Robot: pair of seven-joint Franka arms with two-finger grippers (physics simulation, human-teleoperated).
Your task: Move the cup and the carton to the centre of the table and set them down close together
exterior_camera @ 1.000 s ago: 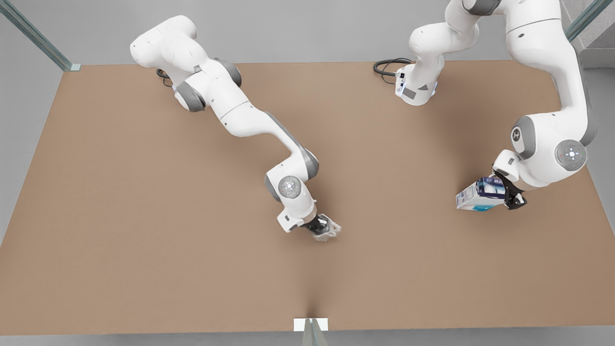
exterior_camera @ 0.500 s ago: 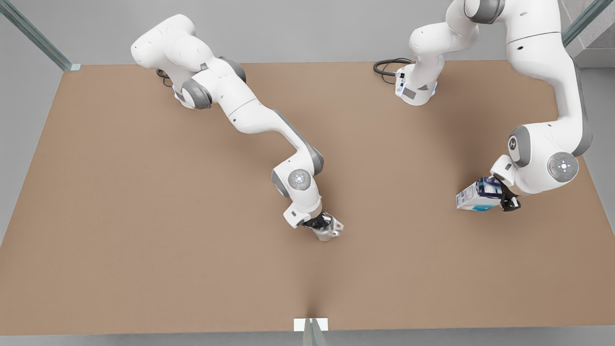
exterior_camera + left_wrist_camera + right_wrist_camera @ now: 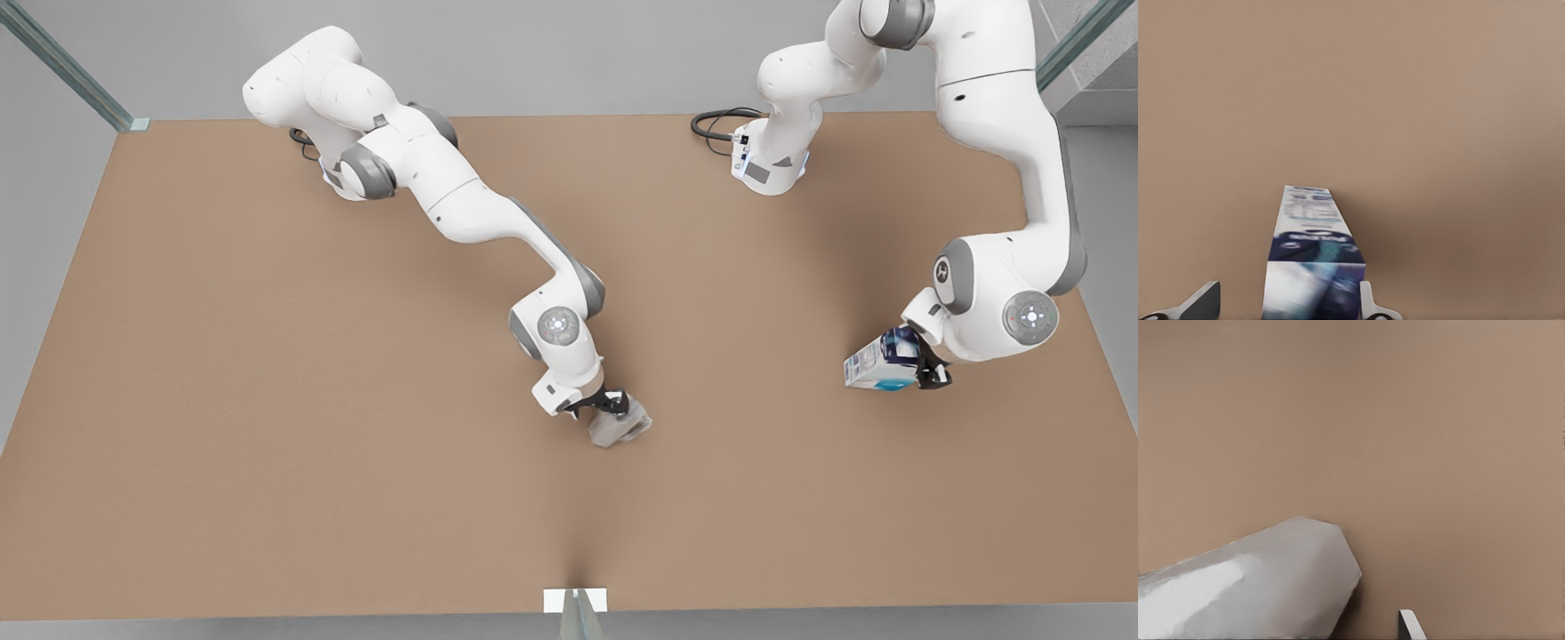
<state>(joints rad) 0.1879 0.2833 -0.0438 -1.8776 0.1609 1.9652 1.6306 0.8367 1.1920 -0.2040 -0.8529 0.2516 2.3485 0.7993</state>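
Observation:
The white, blue and teal carton lies on the tan table at the front view's right. My left gripper stands open around its near end. In the left wrist view one finger is against the carton, and the other finger stands apart from it. The grey faceted cup lies tilted near the table's middle, just below my right gripper. That gripper is open. In the right wrist view a fingertip stands clear of the cup.
Two white arm bases and a black cable sit along the table's far edge. A white bracket marks the near edge. Bare tabletop lies between the cup and the carton.
The right arm has swung toward the front view's right, and the cup has shifted slightly and shows more fully below the fingers. The left arm has closed in on the carton, which has stayed put.

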